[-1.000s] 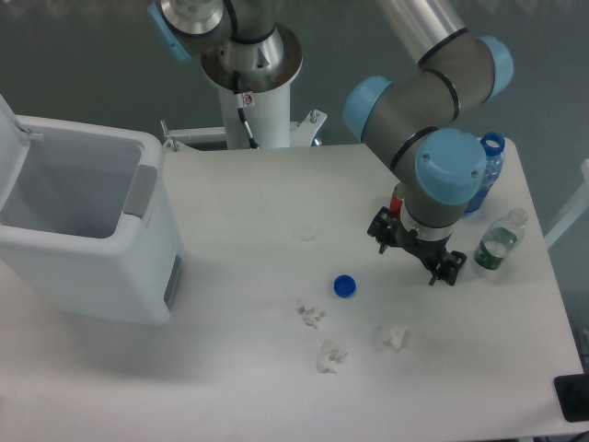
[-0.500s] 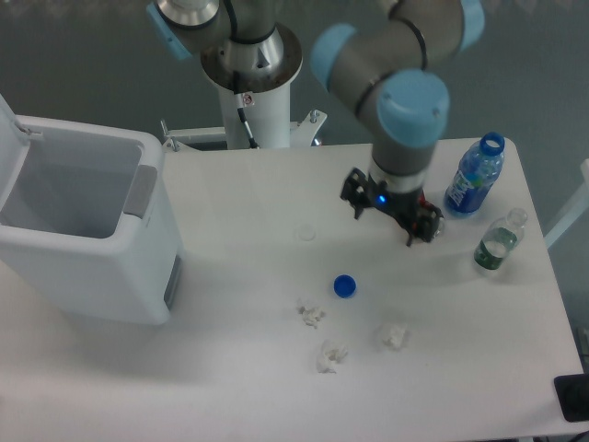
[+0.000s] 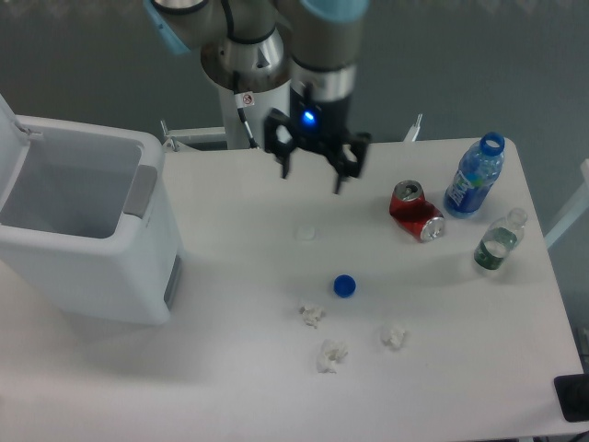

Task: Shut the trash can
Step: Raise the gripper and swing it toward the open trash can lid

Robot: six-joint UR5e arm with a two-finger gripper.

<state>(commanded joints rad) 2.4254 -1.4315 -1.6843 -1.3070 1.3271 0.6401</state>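
Trash can point(image 3: 87, 230), white and boxy, stands at the left edge of the white table point(image 3: 239, 368) with its lid point(image 3: 7, 124) hinged up on the far left side, leaving the grey-lit interior open to view; a grey latch strip point(image 3: 140, 191) runs down the rim facing the table's middle. To its right, at the back of the table, the gripper point(image 3: 313, 175) hangs from a grey wrist with a small blue light glowing on it, its two dark fingers point(image 3: 284, 157) spread apart and holding nothing, well clear of the bin. Below it on the tabletop lies a faint clear disc point(image 3: 305, 233), then a blue bottle cap point(image 3: 344, 285), and nearer the front edge three crumpled white paper scraps point(image 3: 331, 354) sit loosely grouped. Further right, a dented red soda can point(image 3: 416, 211) lies on its side. Just beside it stands a capped blue-labelled water bottle point(image 3: 474, 180), and a smaller clear bottle point(image 3: 497, 244) holding green liquid stands near the right edge. A dark object point(image 3: 572, 398) shows at the lower right corner, too cropped to identify.
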